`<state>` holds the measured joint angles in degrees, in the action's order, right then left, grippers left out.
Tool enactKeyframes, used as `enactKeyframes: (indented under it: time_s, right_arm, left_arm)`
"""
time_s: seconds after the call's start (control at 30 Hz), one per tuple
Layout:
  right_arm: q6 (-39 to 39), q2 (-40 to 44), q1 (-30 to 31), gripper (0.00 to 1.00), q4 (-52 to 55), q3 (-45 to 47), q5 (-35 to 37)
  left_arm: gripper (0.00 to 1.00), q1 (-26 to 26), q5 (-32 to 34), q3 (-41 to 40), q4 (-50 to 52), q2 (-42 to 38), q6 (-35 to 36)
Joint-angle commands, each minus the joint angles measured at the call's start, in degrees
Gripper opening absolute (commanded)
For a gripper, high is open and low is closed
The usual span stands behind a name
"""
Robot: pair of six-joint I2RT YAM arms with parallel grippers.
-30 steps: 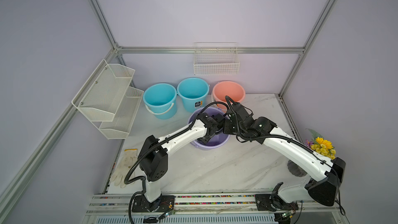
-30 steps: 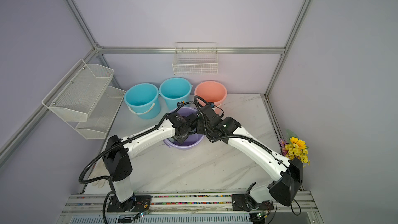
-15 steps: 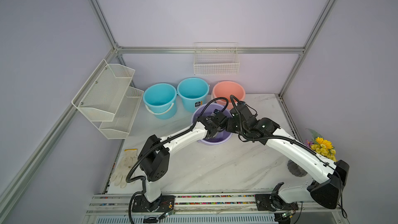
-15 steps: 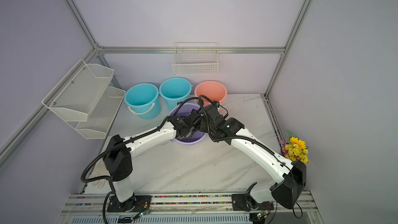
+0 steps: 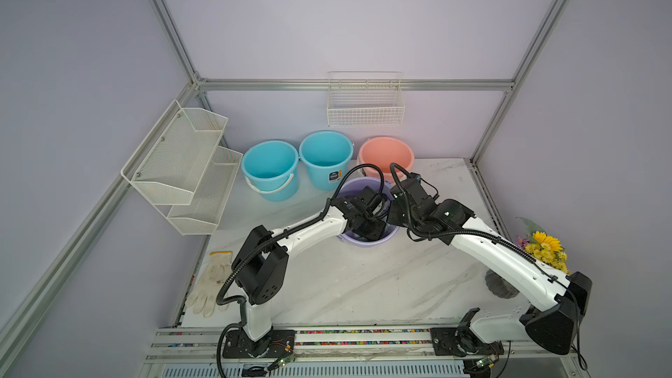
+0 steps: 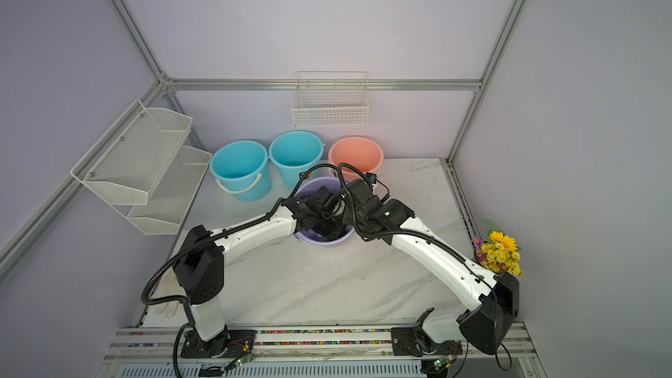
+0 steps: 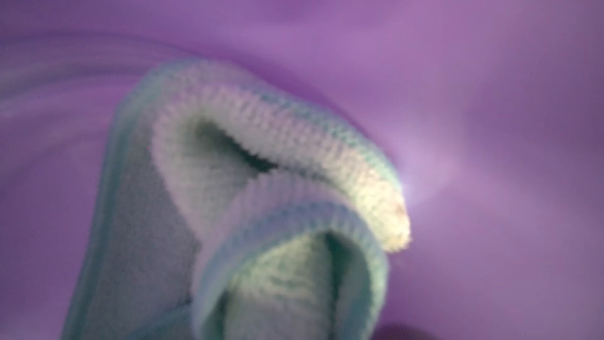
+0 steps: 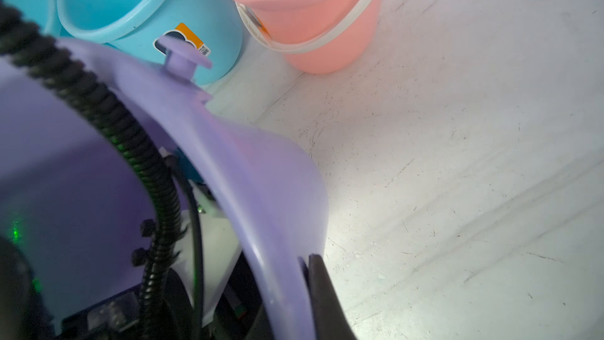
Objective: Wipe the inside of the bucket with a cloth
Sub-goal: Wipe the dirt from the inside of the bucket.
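Reaching down into the purple bucket (image 5: 367, 246), the left arm is working inside it, and the left gripper (image 5: 368, 231) is sitting deep below the rim. Its jaws are pressed together, and going by the wrist view they are pinching the cloth (image 7: 261, 165), which is bunching up in folds from the gripper's end of the view and is lying against the purple inner wall. That is where the cloth is now: inside the bucket, touching the wall, so I judge that the wiping itself is under way.

On the bucket's right side the right gripper (image 8: 310, 286) is nipping the rim. One dark finger (image 8: 323, 292) is lying against the outside of the rim, while its partner is hiding behind the plastic. This grip is most likely steadying the light bucket, so the rubbing is not sliding or tipping it on the smooth table (image 5: 363, 296).

Behind it, at the far wall, two blue buckets (image 5: 271, 169) and a pink bucket (image 5: 385, 156) are standing in a row, and the purple one is sitting just in front of them. A white glove (image 5: 212, 285) is lying well apart at the near left edge, playing no part.
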<state>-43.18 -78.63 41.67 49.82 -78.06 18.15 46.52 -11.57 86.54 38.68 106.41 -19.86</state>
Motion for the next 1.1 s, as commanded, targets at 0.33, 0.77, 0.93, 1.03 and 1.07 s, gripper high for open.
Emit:
enactKeyframes:
  time_s: [0.33,0.77,0.93,1.03,1.07]
  right_arm:
    - [3.63,0.41,2.00,0.00,-1.06,-1.47,-1.33]
    - [4.06,0.59,2.01,0.00,-1.04,-0.95,-0.31]
    - [4.07,0.93,1.99,0.00,-0.89,-1.28,-0.05]
    - [4.09,0.98,1.98,0.00,-1.06,-1.30,-0.31]
    - [4.07,0.94,1.99,0.00,-1.04,-1.29,-0.40]
  left_arm:
    - [0.00,0.50,-9.39,-2.39,3.00,-10.65,4.01]
    - [0.00,-0.69,-11.74,0.33,8.26,-16.34,-0.19]
    - [0.00,-4.10,-9.53,-0.42,10.62,-18.82,-2.48]
    - [0.00,-6.42,-10.05,-1.58,10.50,-19.99,-3.94]
    - [0.00,-7.09,-12.08,-1.62,10.14,-20.17,-4.70]
